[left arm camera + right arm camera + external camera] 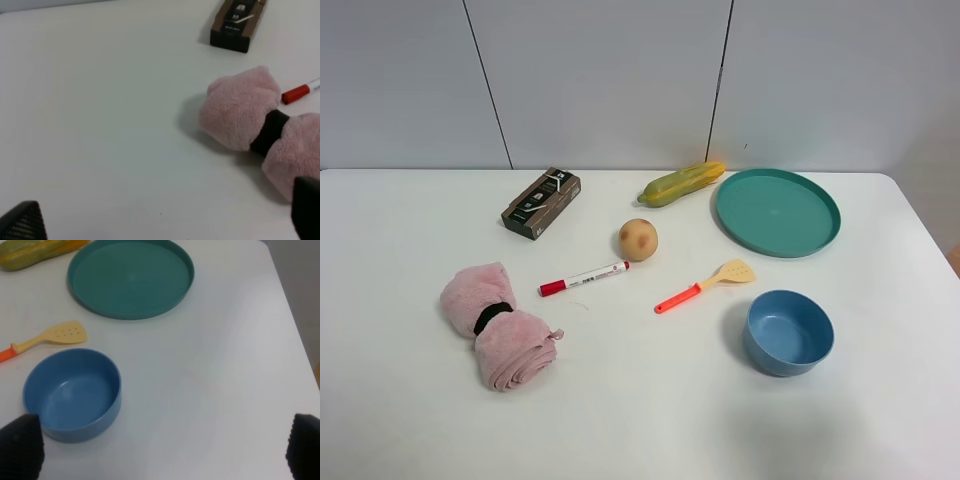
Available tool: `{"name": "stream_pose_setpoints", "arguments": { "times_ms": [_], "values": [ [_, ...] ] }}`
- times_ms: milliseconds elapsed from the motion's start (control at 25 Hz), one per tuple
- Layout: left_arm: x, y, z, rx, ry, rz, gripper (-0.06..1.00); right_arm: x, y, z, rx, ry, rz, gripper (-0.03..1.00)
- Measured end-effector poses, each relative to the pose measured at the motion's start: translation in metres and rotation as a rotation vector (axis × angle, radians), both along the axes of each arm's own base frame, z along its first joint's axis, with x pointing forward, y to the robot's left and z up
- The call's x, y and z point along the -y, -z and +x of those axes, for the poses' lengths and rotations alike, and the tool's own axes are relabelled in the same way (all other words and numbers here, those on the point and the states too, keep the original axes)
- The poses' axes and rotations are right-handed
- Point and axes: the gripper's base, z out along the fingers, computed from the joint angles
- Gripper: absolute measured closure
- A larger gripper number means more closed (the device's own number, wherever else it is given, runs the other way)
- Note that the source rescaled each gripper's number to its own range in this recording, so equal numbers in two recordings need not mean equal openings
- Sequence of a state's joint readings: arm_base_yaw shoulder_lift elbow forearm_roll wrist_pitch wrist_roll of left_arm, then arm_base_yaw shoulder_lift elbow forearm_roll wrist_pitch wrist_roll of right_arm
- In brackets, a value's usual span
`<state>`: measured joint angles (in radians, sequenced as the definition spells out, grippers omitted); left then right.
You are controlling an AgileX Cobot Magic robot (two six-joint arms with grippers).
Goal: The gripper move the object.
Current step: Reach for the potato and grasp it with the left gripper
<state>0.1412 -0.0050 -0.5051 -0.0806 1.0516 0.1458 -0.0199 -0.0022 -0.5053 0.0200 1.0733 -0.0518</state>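
The object, a small round tan-brown potato-like ball [638, 240] with reddish spots, sits on the white table [640, 420] near its middle, between the corn cob and the marker. It shows in neither wrist view. Neither arm shows in the exterior high view. My left gripper [165, 220] is open and empty above bare table beside the pink towel; only its black fingertips [22, 224] show. My right gripper [162, 450] is open and empty above the table beside the blue bowl; its black fingertips [21, 446] show at the picture's edge.
A yellow-green corn cob [682, 183], teal plate [777, 211], blue bowl [788, 332], orange-handled spatula [706, 285], red-capped marker [583, 279], rolled pink towel [500, 325] and dark box [542, 202] lie around the ball. A wall stands behind the table.
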Motion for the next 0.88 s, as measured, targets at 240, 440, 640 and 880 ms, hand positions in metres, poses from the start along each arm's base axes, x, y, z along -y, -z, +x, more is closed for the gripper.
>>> {"name": "stream_pose_setpoints", "arguments": {
  "times_ms": [240,440,640,880],
  "values": [
    [0.0,0.0,0.0,0.0,0.0,0.0,-0.06,0.0,0.0,0.0,0.0,0.0,0.0,-0.03],
    [0.0,0.0,0.0,0.0,0.0,0.0,-0.06,0.0,0.0,0.0,0.0,0.0,0.0,-0.03],
    [0.0,0.0,0.0,0.0,0.0,0.0,-0.06,0.0,0.0,0.0,0.0,0.0,0.0,-0.03],
    [0.0,0.0,0.0,0.0,0.0,0.0,-0.06,0.0,0.0,0.0,0.0,0.0,0.0,-0.03]
  ]
}}
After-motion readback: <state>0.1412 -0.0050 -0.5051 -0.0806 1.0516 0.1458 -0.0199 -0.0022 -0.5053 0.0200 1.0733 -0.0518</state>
